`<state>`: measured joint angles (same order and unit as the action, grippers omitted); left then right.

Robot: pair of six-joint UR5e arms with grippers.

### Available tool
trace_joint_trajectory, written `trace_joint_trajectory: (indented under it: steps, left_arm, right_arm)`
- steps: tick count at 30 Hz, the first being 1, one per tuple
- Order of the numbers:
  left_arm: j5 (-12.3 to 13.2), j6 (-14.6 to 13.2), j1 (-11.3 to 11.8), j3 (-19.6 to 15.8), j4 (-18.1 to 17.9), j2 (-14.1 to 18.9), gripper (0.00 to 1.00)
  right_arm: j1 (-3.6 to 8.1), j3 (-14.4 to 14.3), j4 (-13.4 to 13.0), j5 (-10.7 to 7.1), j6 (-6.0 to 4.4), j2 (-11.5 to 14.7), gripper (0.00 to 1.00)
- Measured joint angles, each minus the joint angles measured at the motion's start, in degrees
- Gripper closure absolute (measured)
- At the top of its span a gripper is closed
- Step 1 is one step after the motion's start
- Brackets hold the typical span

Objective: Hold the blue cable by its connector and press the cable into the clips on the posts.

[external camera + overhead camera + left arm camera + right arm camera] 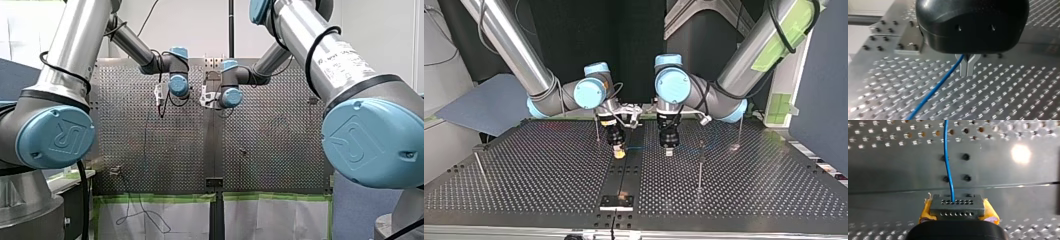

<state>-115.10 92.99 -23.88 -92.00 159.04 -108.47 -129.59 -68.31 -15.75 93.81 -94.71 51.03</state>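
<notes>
Perforated metal table, dark backdrop in top view, both grippers side by side near its centre strip. Right gripper is clamped on the connector, a small dark grey block with two rows of tiny round holes on its face, squeezed between yellow pads. Blue cable is thin, smooth, a single strand; it leaves a hole in the upper row and runs ahead of the gripper over the table with a slight bend. Top view shows a faint blue line strung between the two grippers, just above the table. Left gripper has a black body, metal fingers drawn together at the tips, cable sitting in the fork between them and trailing off across the table. Thin upright post stands near the left gripper, apart from the cable; clips too small to make out
</notes>
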Motion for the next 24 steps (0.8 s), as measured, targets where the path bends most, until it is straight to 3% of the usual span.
trace_joint_trajectory:
  steps: [8, 15, 24]
  left_arm:
    - [-2.0, 0.7, -1.8, -1.0, 0.1, -0.5, 1.00]
    - [-2.3, 1.4, -2.9, -4.0, -2.7, -0.6, 1.00]
    - [-2.3, 1.0, -4.3, -6.3, -5.4, -2.7, 1.00]
  right_arm:
    - [0.77, -4.1, 0.1, 2.05, 0.10, 0.0, 1.00]
    - [1.68, -7.9, 0.1, 3.82, 0.47, 0.1, 1.00]
    - [3.19, -12.5, -0.3, 6.06, 0.73, 2.6, 1.00]
